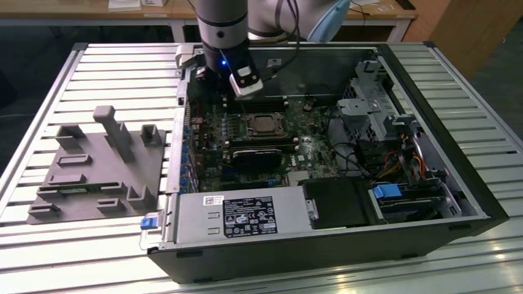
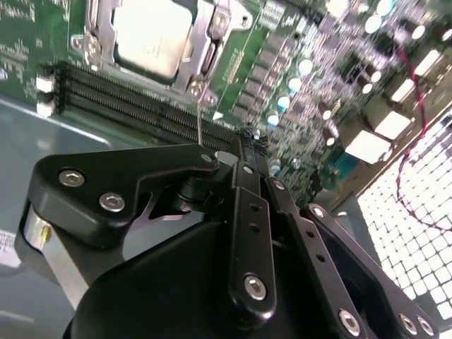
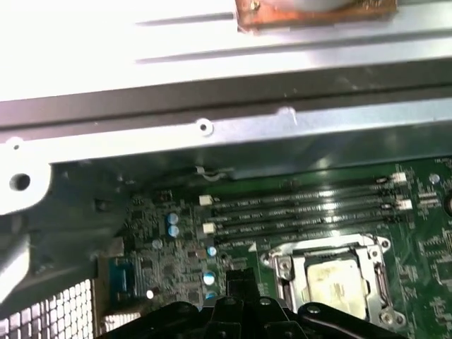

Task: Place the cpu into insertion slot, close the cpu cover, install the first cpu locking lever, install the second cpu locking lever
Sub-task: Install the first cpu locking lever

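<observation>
Silver-grey chip (image 2: 152, 35) seated mid motherboard (image 2: 296, 63), beside memory slots (image 2: 127, 99), framed by metal cover (image 2: 205, 39) laid flat to retain it. Claw (image 2: 244, 138) drawn narrow, nothing gripped, hung near cover corner where thin lever (image 2: 199, 116) is stood upright; lever step judged under way.

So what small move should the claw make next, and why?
Probably press the upright locking lever down until it latches: the cpu already sits under the cpu cover, which looks closed, and the claw hovers right beside that lever.
</observation>
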